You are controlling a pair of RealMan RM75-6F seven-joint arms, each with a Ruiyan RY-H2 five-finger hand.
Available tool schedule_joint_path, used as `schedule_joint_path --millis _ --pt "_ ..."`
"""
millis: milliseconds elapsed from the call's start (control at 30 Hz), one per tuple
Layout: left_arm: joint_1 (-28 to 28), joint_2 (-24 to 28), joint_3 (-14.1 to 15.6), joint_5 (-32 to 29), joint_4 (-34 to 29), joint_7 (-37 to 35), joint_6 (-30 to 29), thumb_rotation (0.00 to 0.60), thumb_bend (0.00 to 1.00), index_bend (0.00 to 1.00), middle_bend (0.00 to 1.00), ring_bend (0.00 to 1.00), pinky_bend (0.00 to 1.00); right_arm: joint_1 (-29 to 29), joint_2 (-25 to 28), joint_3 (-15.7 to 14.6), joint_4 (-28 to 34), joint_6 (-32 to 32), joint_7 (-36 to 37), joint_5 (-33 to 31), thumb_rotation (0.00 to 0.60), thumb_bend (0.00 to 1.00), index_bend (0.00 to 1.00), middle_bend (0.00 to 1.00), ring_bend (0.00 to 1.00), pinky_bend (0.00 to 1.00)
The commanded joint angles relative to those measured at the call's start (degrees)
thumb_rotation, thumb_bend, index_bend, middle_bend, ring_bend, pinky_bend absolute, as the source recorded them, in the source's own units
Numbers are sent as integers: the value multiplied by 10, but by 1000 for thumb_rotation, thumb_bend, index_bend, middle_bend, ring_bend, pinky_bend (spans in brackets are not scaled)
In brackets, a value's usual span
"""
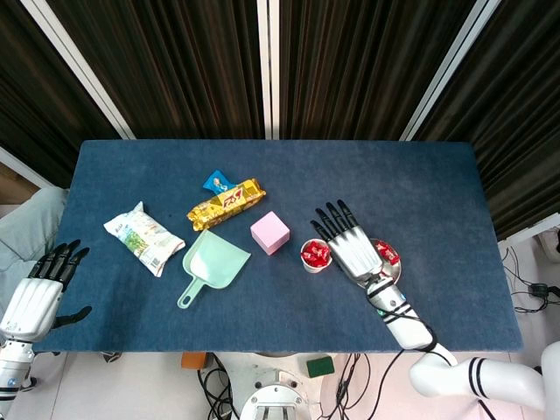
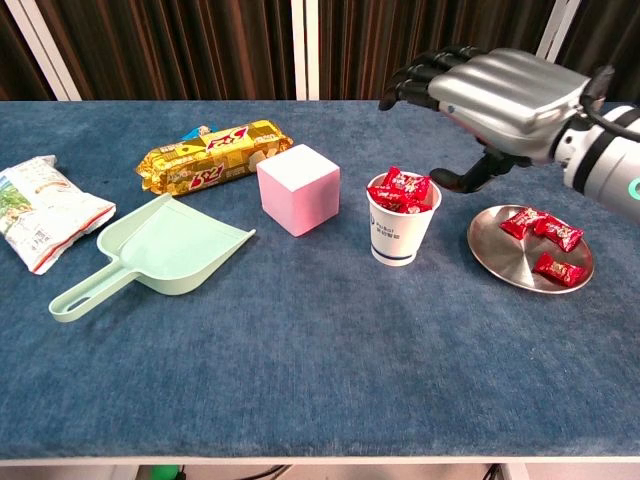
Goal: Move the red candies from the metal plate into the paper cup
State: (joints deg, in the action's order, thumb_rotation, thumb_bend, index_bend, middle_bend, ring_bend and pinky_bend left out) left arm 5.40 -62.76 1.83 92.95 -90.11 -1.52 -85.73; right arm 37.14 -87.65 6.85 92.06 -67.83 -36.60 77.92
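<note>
On the blue surface (image 2: 300, 380), the metal plate (image 2: 500, 258) holds three red candies (image 2: 541, 240), each wrapper's long axis running roughly left-right with a slight slant. Just left, apart from it, the upright paper cup (image 2: 397, 232) opens upward, heaped past its rim. Most of the job looks done; three remain. Above, the right hand (image 2: 505, 98) hovers, fingers (image 2: 412, 85) spread, empty. The left hand (image 1: 37, 296) hangs off the surface's edge, apparently loosely spread and empty.

You've got three red candies (image 2: 543, 243) on one metal plate (image 2: 497, 256), one paper cup (image 2: 399, 232) — heaped, uncountable — one pink cube (image 2: 298, 188), one scoop (image 2: 160, 252), three snack packets (image 2: 214, 155).
</note>
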Motion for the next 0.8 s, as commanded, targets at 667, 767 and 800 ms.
schedule_joint_path --millis 667,767,800 --pt "-7 -7 -6 -5 -4 17 -14 600 98 91 31 1 151 -303 153 -106 -157 -251 380 49 600 343 0 0 0 0" --pt "-7 -8 -5 -3 -5 22 -14 600 97 90 31 1 151 -317 163 -100 -162 -265 394 52 600 345 0 0 0 0" --pt "-8 -9 -5 -3 -6 23 -14 600 97 90 31 1 151 -320 165 -98 -163 -267 396 53 600 345 0 0 0 0"
